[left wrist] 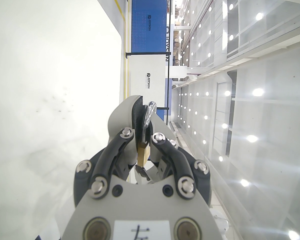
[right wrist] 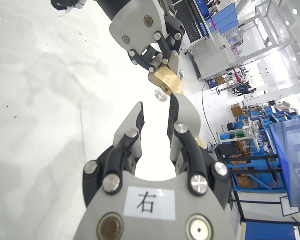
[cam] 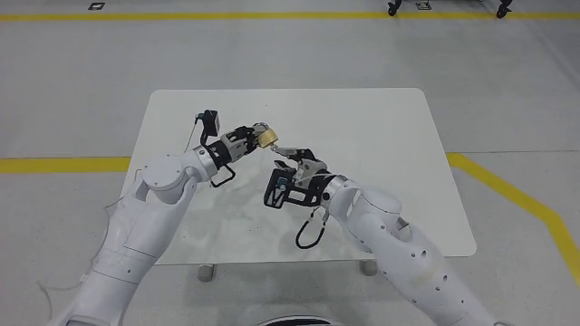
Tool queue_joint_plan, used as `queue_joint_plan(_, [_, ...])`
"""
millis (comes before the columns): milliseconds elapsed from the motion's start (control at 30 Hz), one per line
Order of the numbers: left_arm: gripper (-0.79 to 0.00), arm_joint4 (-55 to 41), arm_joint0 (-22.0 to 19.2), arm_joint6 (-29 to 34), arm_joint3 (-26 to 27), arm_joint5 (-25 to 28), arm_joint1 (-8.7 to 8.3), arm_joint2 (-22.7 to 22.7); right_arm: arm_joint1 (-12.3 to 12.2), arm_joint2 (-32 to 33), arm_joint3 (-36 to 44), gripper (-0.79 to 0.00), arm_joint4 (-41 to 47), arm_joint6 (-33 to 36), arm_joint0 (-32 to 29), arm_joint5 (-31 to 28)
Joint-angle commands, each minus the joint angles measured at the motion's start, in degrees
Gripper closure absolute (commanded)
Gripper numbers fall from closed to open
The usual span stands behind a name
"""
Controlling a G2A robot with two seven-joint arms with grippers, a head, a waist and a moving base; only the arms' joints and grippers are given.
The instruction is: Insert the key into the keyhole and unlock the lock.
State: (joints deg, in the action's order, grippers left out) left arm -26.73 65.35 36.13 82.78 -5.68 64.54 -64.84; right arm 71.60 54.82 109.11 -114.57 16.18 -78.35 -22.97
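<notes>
My left gripper is shut on a brass padlock and holds it above the white table. In the left wrist view the lock's brass body and silver shackle sit between the left gripper's pads. In the right wrist view a small silver key sticks out of the padlock's keyhole. My right gripper stands open just short of the key, fingers on either side of its line, not touching it. From above, the right gripper sits close beside the lock.
Both arms meet over the table's middle left. The table's far and right parts are bare white surface. A black cable loop hangs off the right forearm. Grey floor with yellow lines surrounds the table.
</notes>
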Motion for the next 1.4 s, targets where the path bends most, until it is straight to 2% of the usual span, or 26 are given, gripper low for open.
queue_joint_plan(0, [0.000,0.07,0.13,-0.02,0.36,-0.81,-0.02,-0.20,-0.01,-0.09,0.00,-0.219,-0.49,-0.51,-0.15,0.35])
queue_joint_plan(333, [0.000,1.90,0.46,-0.91,1.56,-1.73,0.07,-0.34,0.11,-0.52,-0.45,-0.215,-1.74,-1.01,-0.15,1.18])
queue_joint_plan(367, [0.000,2.05,0.52,-1.09,1.61,-1.70,0.09,-0.34,0.16,-0.62,-0.59,-0.206,-1.70,-0.98,-0.01,1.24])
queue_joint_plan(400, [0.000,2.13,0.59,-1.18,1.69,-1.58,0.12,-0.32,0.21,-0.76,-0.79,-0.142,-1.78,-0.85,0.17,1.25])
queue_joint_plan(433, [0.000,2.31,0.62,-1.25,1.72,-1.51,0.14,-0.32,0.27,-0.91,-1.00,-0.129,-1.80,-0.69,0.35,1.33])
queue_joint_plan(800, [0.000,3.16,1.10,-1.25,2.18,-0.94,0.32,-0.40,1.22,-2.78,-3.40,-0.172,-1.62,1.78,2.72,2.81])
queue_joint_plan(967, [0.000,3.49,1.31,-1.15,2.39,-0.73,0.37,-0.53,1.51,-3.04,-3.85,-0.132,-1.49,2.24,3.08,3.74])
queue_joint_plan(1033, [0.000,3.61,1.43,-1.11,2.50,-0.59,0.39,-0.61,1.60,-3.03,-3.99,-0.009,-1.38,2.38,3.09,4.07])
queue_joint_plan(1200, [0.000,4.12,1.83,-1.20,2.84,-0.15,0.43,-0.76,1.79,-2.90,-4.12,0.000,-0.56,2.52,3.00,4.51])
queue_joint_plan(1367, [0.000,4.54,2.18,-1.17,3.05,0.73,0.48,-0.92,2.24,-1.75,-4.09,0.000,4.81,3.29,2.91,5.98])
